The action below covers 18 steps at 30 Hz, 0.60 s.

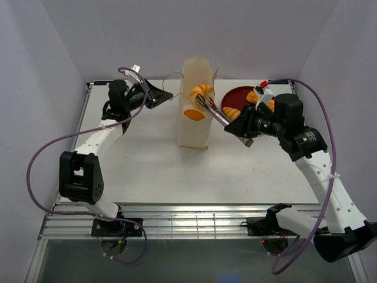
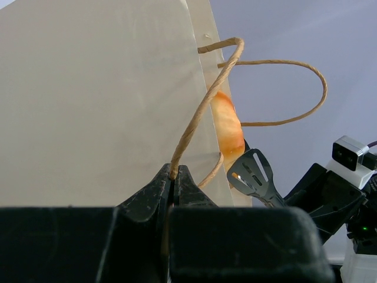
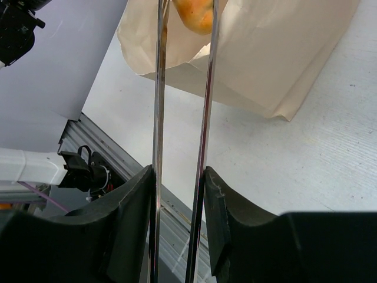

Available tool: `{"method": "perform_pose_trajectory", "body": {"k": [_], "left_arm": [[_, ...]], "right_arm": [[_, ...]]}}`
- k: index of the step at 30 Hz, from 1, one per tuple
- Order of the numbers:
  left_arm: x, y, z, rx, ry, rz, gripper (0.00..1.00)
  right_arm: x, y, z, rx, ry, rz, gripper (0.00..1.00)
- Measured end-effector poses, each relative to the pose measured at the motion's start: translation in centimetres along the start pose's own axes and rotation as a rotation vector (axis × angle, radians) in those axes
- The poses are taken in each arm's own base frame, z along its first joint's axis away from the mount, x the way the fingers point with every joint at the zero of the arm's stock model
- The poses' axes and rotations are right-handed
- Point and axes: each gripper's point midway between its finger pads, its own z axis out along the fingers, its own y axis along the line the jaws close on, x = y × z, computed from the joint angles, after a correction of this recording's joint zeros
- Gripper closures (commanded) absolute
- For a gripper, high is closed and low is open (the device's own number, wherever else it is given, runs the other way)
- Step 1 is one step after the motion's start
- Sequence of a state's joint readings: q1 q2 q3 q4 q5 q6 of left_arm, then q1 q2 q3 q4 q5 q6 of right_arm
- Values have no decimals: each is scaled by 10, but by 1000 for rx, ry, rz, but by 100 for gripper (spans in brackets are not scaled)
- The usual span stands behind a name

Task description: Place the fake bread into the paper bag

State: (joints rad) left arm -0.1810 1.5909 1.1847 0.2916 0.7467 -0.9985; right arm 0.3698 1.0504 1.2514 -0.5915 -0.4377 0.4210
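The tall cream paper bag stands mid-table; it also shows in the left wrist view and the right wrist view. My left gripper is shut on one brown cord handle of the bag. My right gripper holds metal tongs. The tongs pinch a golden fake bread at the bag's open top. An orange shape shows in the bag's open mouth. More fake bread lies on the plate.
A dark red round plate sits right of the bag, with another pastry at its right side near my right arm. White walls close in the table on three sides. The metal frame rail runs along the near edge.
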Motion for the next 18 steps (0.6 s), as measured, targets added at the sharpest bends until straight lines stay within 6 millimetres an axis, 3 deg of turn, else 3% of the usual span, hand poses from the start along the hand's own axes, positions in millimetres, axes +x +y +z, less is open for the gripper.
{"method": "perform_pose_trajectory", "body": {"k": [6,18], "left_arm": [[0,0,0,0,0,0,100],[0,0,0,0,0,3,100]], "right_arm": [[-1,2,-3,1,0,-12,51],[1,3,-6,-1,5,-12,50]]}}
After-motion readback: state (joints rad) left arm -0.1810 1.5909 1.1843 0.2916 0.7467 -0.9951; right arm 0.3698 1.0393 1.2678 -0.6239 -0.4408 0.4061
